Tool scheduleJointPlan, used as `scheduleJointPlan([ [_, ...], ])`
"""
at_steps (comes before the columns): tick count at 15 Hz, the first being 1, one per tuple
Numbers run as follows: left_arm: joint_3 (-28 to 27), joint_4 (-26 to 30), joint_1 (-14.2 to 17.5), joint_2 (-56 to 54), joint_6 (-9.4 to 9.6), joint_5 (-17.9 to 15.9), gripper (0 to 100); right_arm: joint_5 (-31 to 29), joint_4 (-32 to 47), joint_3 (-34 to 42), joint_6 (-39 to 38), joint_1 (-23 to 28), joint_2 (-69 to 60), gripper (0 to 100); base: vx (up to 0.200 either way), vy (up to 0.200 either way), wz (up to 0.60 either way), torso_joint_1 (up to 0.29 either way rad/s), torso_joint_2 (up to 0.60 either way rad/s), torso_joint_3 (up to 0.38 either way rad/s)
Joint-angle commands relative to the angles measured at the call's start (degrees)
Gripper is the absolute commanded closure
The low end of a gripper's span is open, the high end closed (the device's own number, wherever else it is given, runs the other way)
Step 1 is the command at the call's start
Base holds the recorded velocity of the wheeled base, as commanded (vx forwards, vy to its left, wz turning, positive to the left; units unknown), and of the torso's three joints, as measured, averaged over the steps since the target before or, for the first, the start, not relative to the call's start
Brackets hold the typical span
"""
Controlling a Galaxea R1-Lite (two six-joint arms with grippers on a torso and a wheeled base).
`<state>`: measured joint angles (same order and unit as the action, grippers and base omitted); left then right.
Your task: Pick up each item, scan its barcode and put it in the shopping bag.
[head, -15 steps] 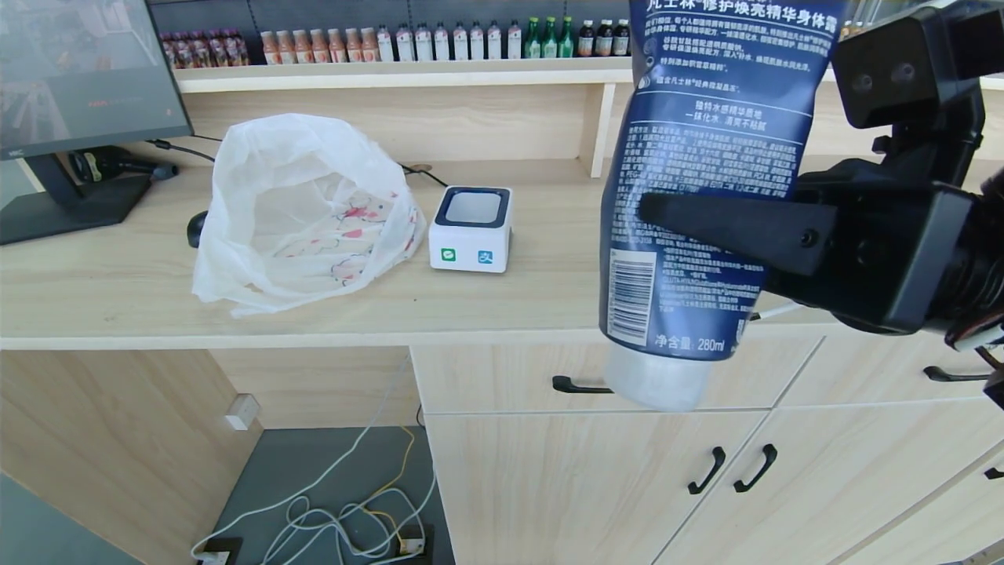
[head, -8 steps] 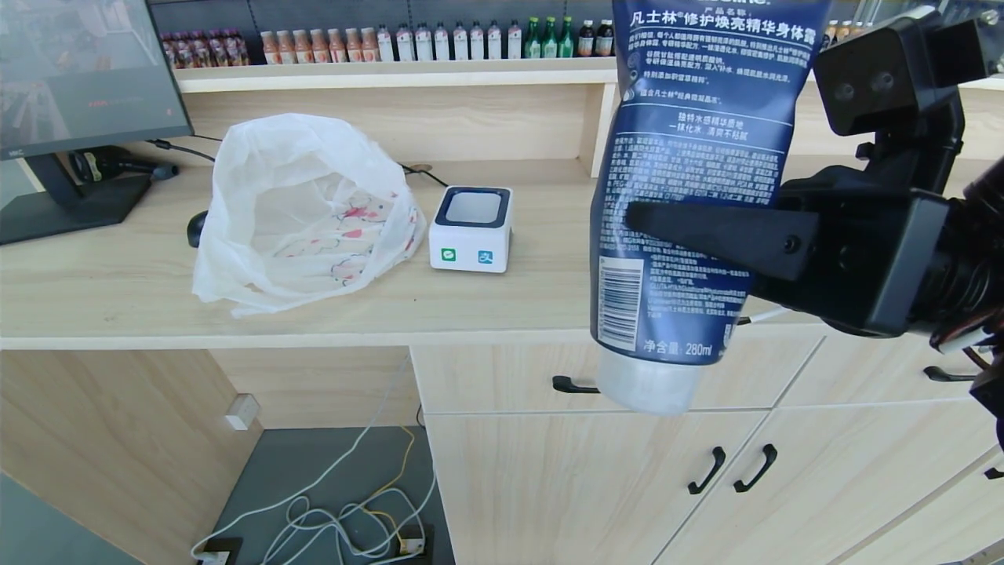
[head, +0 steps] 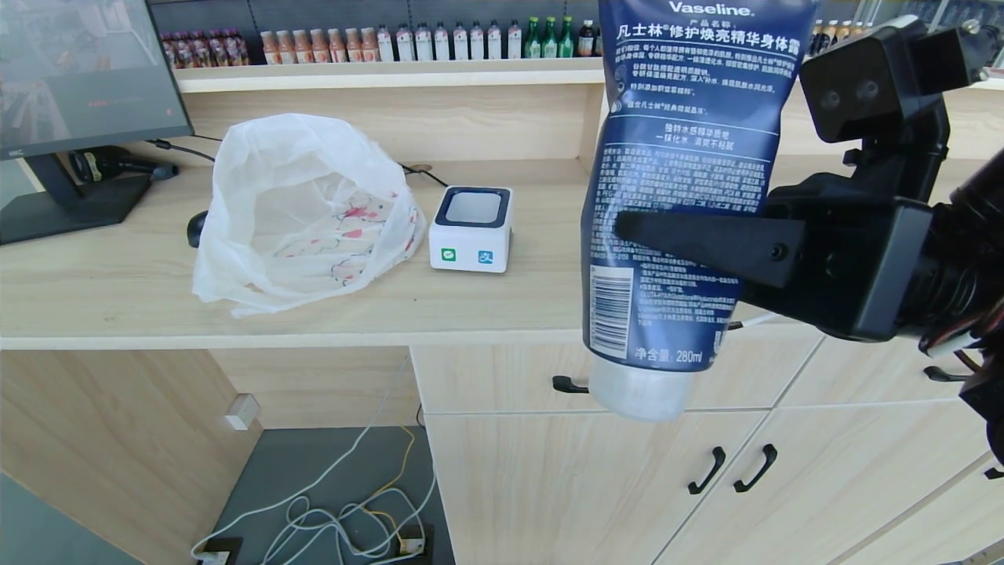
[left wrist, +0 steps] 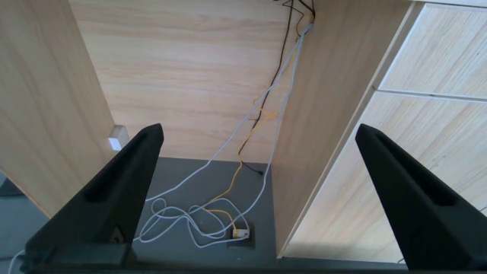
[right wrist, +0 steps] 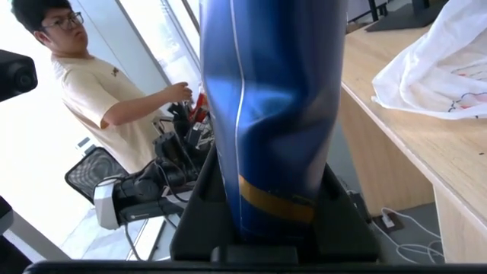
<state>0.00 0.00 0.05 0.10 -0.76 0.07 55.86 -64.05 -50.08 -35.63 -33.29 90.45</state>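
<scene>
step: scan pending | right gripper (head: 651, 235) clenched on dark blue plastic lotion tube (head: 690, 157), aloft cap-down, well apart from white cube scanner (head: 471, 227) | left gripper (left wrist: 259, 137) spread, empty | next: turn barcode (head: 610, 310) toward scanner, then white plastic shopping bag (head: 302, 212)

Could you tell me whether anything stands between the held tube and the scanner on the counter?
Nothing visible does. The right gripper holds the blue tube to the right of the white scanner; the shopping bag sits on the scanner's other side, out of the path.
</scene>
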Motion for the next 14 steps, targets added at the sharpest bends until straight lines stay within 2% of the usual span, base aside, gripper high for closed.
scheduleJointPlan([
  [1,0.0,0.0,0.0,0.0,-0.04,0.0,0,0.0,0.0,0.0,0.0,-0.2,0.2,100,0.0,0.0,0.0,0.0,0.0,0.0],
  [7,0.0,0.0,0.0,0.0,-0.04,0.0,0,0.0,-0.9,-0.2,0.0,-0.1,0.3,100,0.0,0.0,0.0,0.0,0.0,0.0],
  [10,0.0,0.0,0.0,0.0,-0.04,0.0,0,0.0,-7.4,3.8,0.0,0.3,0.4,100,0.0,0.0,0.0,0.0,0.0,0.0],
  [12,0.0,0.0,0.0,0.0,-0.04,0.0,0,-0.7,-16.2,8.7,0.4,1.2,1.3,100,0.0,0.0,0.0,0.0,0.0,0.0],
  [14,0.0,0.0,0.0,0.0,-0.04,0.0,0,-1.2,-20.2,12.5,1.9,1.9,1.7,100,0.0,0.0,0.0,0.0,0.0,0.0],
])
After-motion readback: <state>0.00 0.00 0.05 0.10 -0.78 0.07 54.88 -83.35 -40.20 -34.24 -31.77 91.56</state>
